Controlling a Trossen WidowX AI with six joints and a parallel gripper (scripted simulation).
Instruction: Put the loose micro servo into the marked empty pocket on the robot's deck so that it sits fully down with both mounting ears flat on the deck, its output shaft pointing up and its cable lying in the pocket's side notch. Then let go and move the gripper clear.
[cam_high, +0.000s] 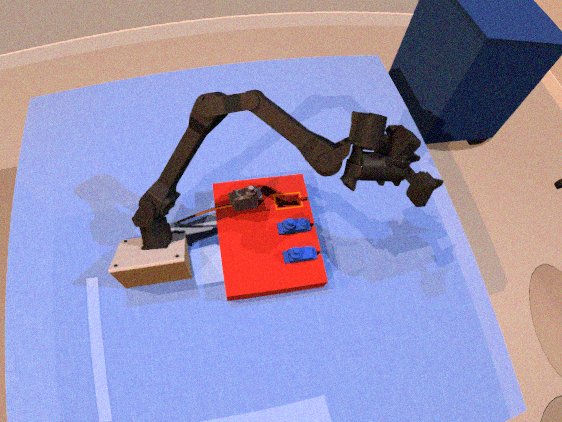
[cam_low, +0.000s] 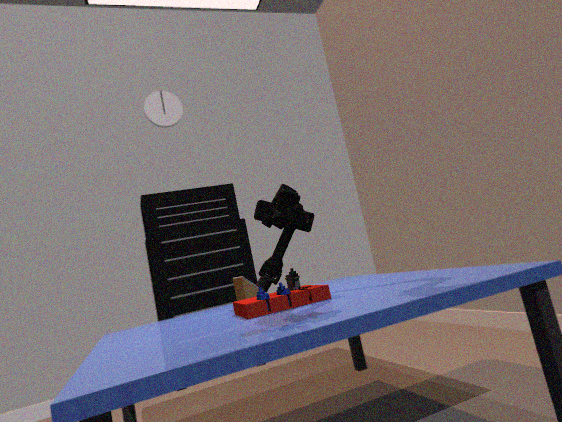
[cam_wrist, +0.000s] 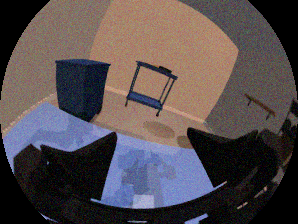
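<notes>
The loose micro servo (cam_high: 244, 199) (cam_low: 294, 281) is dark grey and stands on the red deck (cam_high: 255, 280) (cam_low: 248, 310), left of the marked pocket in the top view. A light spot shows on its top; its exact tilt is unclear. Its orange cable (cam_high: 212, 211) runs left off the deck. The pocket's orange outline (cam_high: 288, 208) surrounds a dark, empty opening. Two blue servos (cam_high: 294, 226) (cam_high: 300, 254) sit in the neighbouring pockets. My gripper (cam_wrist: 153, 133) is open and empty, high above the table and right of the deck in the top view.
My arm stands on a wooden block (cam_high: 150, 262) left of the deck and arches over the blue table (cam_high: 150, 350). A large dark blue cabinet (cam_high: 460, 85) (cam_wrist: 80, 87) stands beyond the table's corner. A small blue cart (cam_wrist: 145, 100) stands farther off.
</notes>
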